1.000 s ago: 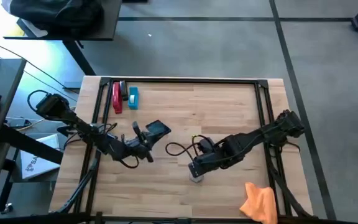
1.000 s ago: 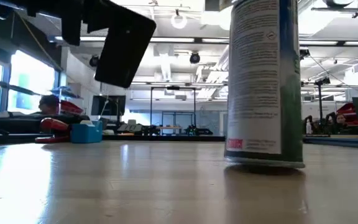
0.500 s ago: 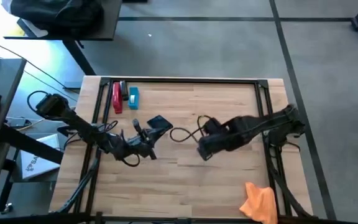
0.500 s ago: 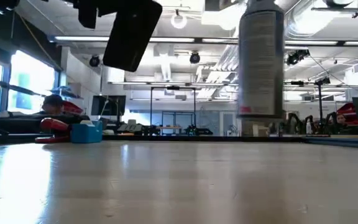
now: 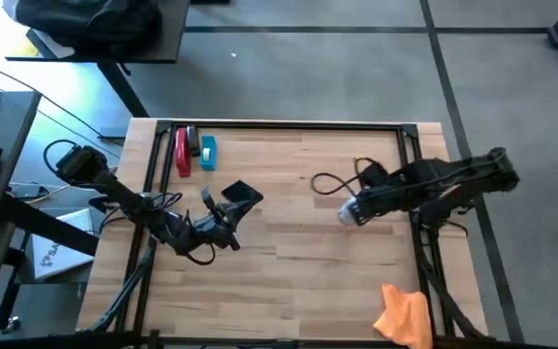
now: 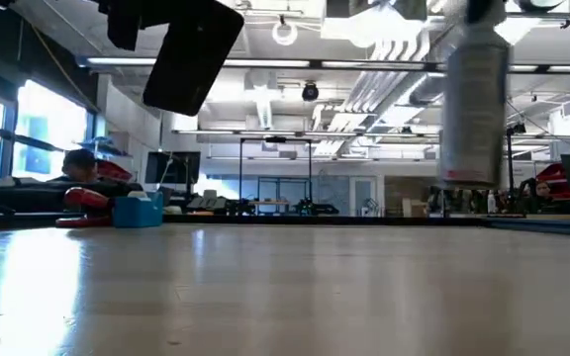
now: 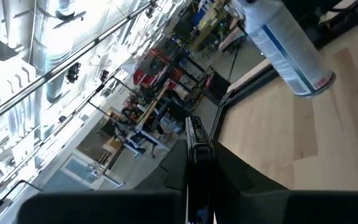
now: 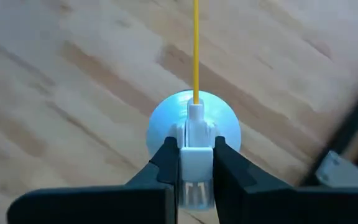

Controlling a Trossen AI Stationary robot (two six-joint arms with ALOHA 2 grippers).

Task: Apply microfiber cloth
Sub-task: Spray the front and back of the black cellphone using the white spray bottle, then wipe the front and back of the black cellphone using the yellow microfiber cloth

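The orange microfiber cloth (image 5: 405, 315) lies crumpled at the table's near right edge, and no gripper touches it. My left gripper (image 5: 223, 209) is over the table's left middle, shut on a black phone (image 5: 242, 197) that hangs high above the wood in the low view (image 6: 191, 54). My right gripper (image 8: 196, 171) is over the table's right half, shut on a white spray can (image 5: 352, 209). The can also shows in the low view (image 6: 473, 109) and the left wrist view (image 7: 288, 46). My left gripper pinches the phone between its two fingers at the end toward the table's near left (image 5: 231, 204). In its wrist view the phone (image 7: 197, 149) stands edge-on between the fingers. The phone is tilted and clear of the table. My right gripper pinches the can's white spray head (image 8: 196, 155) between its two fingers (image 8: 166, 165), coming from above and pointing down. A yellow straw (image 8: 196, 43) sticks out of the head. The can hangs roughly upright below the fingers, clear of the table.
A red tool (image 5: 182, 152) and a small blue box (image 5: 207, 152) lie at the table's far left; both show in the low view too, the red tool (image 6: 92, 196) and the blue box (image 6: 139, 211). A black cable (image 5: 327, 182) loops beside the right arm. Bare wood (image 5: 298, 281) spans the table's middle and near side.
My right gripper has lifted the spray can off the table's near middle and carried it up and toward the far right; the can stays roughly upright. My left gripper has kept the phone aloft, with small shifts in its tilt.
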